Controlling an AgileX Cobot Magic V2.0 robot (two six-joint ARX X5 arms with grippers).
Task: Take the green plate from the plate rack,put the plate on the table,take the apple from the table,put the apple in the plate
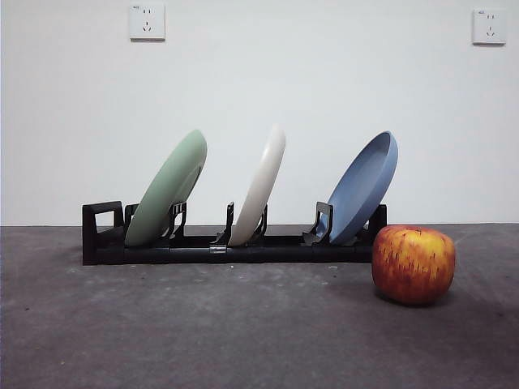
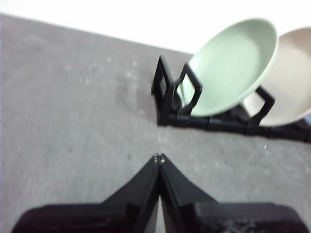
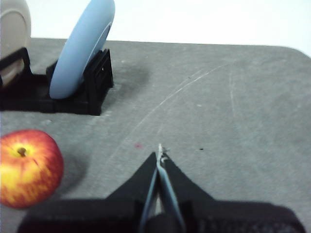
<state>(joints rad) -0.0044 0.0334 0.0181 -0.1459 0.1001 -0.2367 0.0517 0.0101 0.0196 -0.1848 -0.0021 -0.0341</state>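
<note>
In the left wrist view the whole scene is soft with blur, and the cream-white plate (image 2: 291, 82) runs off the picture's edge. In the right wrist view the apple (image 3: 26, 167) is cut by the edge. The plate rack (image 1: 227, 247) hides the green plate (image 1: 166, 190)'s lower rim.

The green plate (image 1: 168, 189) looks matt and smooth, the plate rack (image 1: 219, 248) is black plastic with a slight sheen, the apple (image 1: 413, 263) has faintly glossy skin, and the counter (image 1: 203, 332) is rough, matt grey.
</note>
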